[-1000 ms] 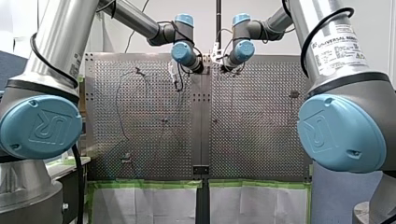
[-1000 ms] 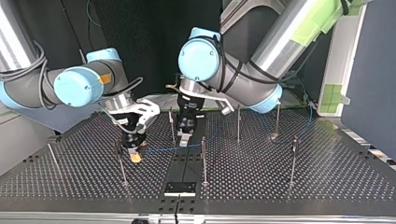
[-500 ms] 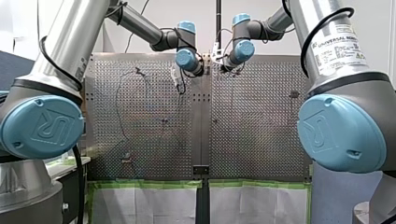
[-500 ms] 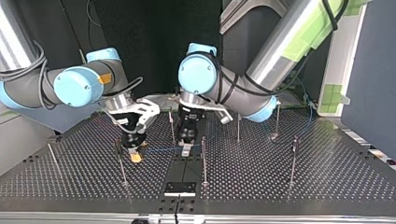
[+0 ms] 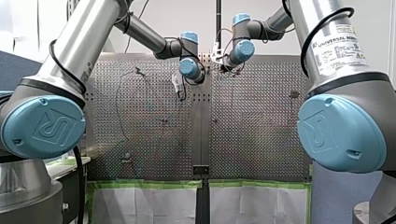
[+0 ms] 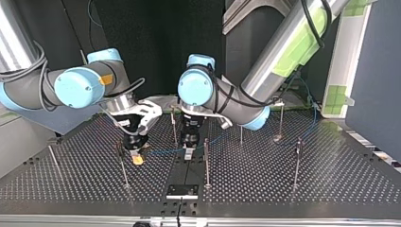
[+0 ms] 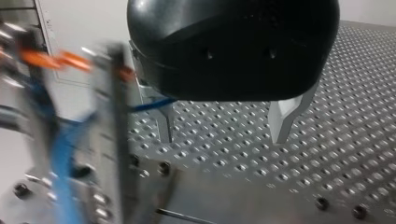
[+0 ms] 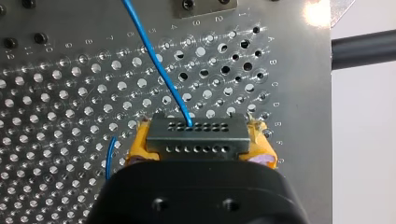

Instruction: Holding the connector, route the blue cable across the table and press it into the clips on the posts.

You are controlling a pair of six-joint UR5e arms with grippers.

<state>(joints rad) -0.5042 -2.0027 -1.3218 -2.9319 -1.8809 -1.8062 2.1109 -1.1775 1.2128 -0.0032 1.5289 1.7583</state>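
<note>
though near cable (image 7: 152, 104), left gripper (image 7: 222, 136) agape

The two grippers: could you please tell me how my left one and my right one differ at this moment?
My left gripper stands open, with only the perforated table between its fingers; my right gripper is shut on the connector. The left's fingers are bare metal; the right's pads are yellow. The blue cable leaves the connector in the right, but merely passes one finger of the left. Both hang low over the table.
</note>
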